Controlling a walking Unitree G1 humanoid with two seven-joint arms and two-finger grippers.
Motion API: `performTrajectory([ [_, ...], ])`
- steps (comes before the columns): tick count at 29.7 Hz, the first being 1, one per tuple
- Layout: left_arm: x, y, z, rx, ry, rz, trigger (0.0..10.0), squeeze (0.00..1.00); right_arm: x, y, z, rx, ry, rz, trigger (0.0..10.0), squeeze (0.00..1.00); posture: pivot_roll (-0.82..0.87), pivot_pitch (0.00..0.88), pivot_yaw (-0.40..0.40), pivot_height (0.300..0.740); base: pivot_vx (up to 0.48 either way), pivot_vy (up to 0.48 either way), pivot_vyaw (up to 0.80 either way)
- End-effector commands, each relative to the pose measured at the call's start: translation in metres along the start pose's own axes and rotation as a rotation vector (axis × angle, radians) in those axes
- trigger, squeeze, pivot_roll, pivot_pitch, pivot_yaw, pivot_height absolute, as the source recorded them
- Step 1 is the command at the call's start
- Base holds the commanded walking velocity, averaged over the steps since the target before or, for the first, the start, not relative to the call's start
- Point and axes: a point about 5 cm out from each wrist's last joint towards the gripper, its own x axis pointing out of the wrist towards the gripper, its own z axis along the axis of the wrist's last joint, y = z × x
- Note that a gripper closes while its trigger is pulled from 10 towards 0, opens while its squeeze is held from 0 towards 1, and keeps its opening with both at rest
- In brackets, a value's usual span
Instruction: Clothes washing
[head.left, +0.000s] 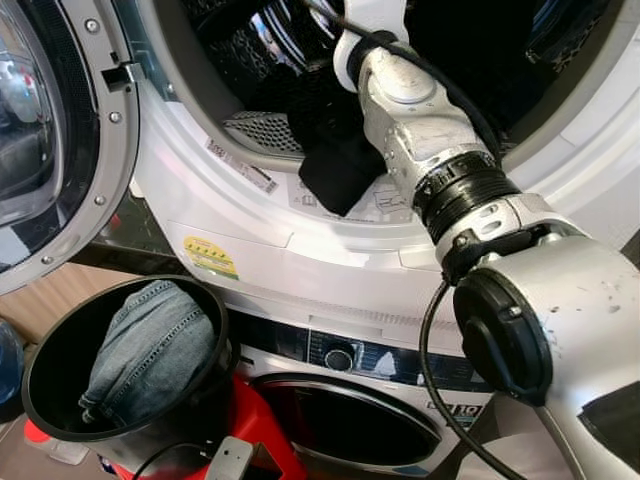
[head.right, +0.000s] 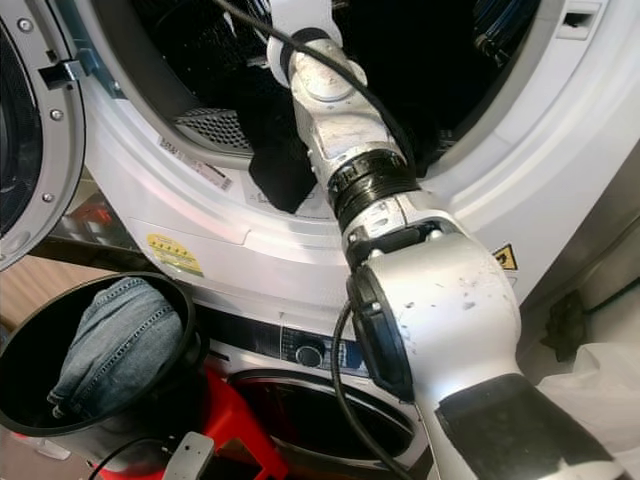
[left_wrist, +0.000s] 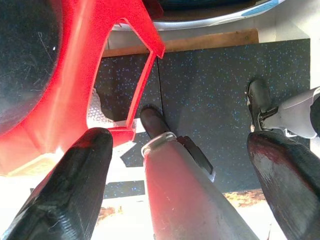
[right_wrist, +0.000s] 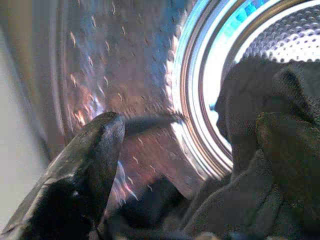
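Black garment (head.left: 335, 165) is hanging over the drum's lip, right end effector (right_wrist: 190, 165) spread open inside, while jeans (head.left: 150, 350) are waiting below.

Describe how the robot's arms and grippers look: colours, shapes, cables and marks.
The right arm has silver, rounded shells speckled with small dark marks, a ribbed black ring at the wrist joint, a round black cap at the elbow and a black cable running along it. The right gripper's finger is long, black and glossy. The left gripper has two thick black fingers with a rough surface.
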Motion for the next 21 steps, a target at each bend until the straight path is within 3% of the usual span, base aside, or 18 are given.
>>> performTrajectory([
  [1, -0.001, 0.002, -0.003, -0.012, 0.004, 0.003, 10.0, 0.0, -0.002, -0.008, 0.007, 0.092, -0.081, 0.013, 10.0, 0.0, -0.16, 0.081, 0.095, 0.74, 0.0, 0.0, 0.0],
  [11, 0.0, 0.001, 0.0, -0.023, 0.0, 0.0, 10.0, 0.0, -0.023, -0.011, 0.007, 0.215, -0.291, 0.208, 10.0, 0.0, -0.2, 0.096, 0.12, 0.74, 0.0, 0.0, 0.0],
  [16, 0.0, 0.001, 0.001, -0.022, 0.0, -0.001, 10.0, 0.0, -0.049, -0.009, 0.004, 0.285, -0.345, 0.275, 10.0, 0.0, -0.22, 0.095, 0.123, 0.74, 0.0, 0.0, 0.0],
  [20, 0.0, 0.002, 0.002, -0.023, -0.001, 0.0, 10.0, 0.0, -0.073, 0.0, -0.003, 0.314, -0.359, 0.388, 10.0, 0.0, -0.22, 0.096, 0.123, 0.74, 0.0, 0.0, 0.0],
  [21, 0.0, 0.002, 0.002, -0.026, -0.001, 0.001, 10.0, 0.0, -0.086, 0.004, -0.008, 0.324, -0.342, 0.456, 10.0, 0.0, -0.22, 0.096, 0.124, 0.74, 0.0, 0.0, 0.0],
])
